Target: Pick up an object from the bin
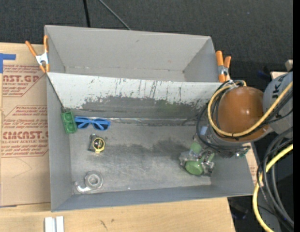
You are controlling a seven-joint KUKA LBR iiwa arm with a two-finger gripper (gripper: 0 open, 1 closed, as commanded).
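Arm reaches into the bin, lower right, jaws seemingly clamped on a round green thing.

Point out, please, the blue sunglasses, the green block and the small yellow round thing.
blue sunglasses (92, 123), camera view, the bridge
green block (68, 122), camera view, its top face
small yellow round thing (97, 144), camera view, its middle

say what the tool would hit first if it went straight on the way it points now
Probably the small green rounded thing right under the tool near the bin's lower right corner; depth is unclear.
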